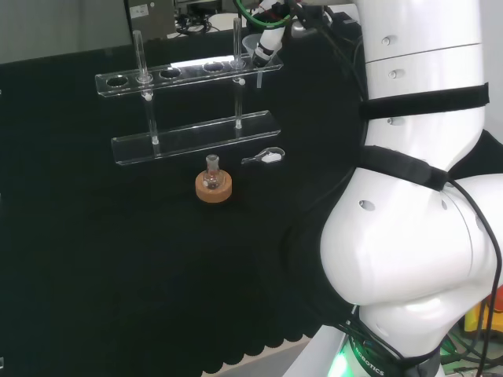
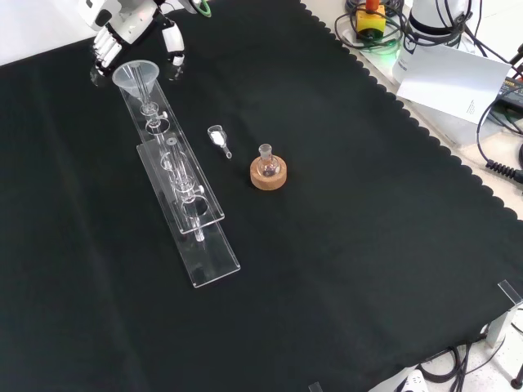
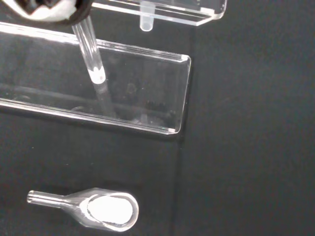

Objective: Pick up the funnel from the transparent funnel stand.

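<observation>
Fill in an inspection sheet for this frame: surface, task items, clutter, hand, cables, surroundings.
Surface: black cloth over the bench, scalloped edge at the front view's right.
Task items: clear funnel sits in the end hole of the transparent funnel stand, upright, not lifted.
Clutter: small flask on a cork ring; glass scoop with white powder lying beside the stand.
Hand: hand hovers just behind the funnel, fingers relaxed, holding nothing.
Cables: green and black leads along the arm; loose cables off the cloth's edge.
Surroundings: white paper sheet off the cloth.
</observation>
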Controlling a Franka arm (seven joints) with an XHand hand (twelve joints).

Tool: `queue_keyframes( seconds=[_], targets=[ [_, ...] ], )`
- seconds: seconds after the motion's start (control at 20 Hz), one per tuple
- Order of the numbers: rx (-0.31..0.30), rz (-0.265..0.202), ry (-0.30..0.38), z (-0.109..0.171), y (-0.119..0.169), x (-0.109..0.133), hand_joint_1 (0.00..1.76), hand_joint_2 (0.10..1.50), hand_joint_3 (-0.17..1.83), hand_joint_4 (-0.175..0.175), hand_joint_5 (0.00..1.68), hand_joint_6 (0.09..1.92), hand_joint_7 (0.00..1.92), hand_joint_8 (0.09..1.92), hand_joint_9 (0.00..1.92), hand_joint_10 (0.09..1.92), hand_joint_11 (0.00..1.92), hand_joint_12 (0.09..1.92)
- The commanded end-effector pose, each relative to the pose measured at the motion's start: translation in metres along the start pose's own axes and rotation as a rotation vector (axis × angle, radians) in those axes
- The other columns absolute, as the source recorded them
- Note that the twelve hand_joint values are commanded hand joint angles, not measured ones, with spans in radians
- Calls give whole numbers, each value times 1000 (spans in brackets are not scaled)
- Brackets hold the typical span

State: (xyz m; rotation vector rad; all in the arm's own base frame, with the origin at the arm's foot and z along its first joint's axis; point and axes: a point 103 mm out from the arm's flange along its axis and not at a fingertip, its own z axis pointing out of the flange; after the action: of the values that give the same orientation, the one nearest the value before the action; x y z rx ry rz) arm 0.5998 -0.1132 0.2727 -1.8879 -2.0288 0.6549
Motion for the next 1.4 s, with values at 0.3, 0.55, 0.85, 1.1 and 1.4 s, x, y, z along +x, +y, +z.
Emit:
queue_keyframes(
  seconds=[0.3, 0.55, 0.85, 1.1, 1.4],
  targets=[
    [-6, 3, -11, 2, 3, -2, 725, 570, 567, -29, 9, 87, 0, 289, 77, 846, 125, 1441],
    [-7, 2, -13, 3, 2, -1, 727, 572, 564, -29, 15, 87, 0, 366, 82, 844, 119, 1444],
    [-7, 4, -17, 5, 4, -1, 733, 574, 565, -29, 18, 87, 0, 395, 102, 833, 118, 1445],
    [-10, 4, -18, 5, 6, -2, 740, 576, 566, -29, 19, 87, 0, 400, 106, 829, 116, 1444],
    [-11, 7, -24, 6, 8, -3, 750, 580, 570, -30, 42, 87, 0, 443, 126, 817, 113, 1445]
  ],
)
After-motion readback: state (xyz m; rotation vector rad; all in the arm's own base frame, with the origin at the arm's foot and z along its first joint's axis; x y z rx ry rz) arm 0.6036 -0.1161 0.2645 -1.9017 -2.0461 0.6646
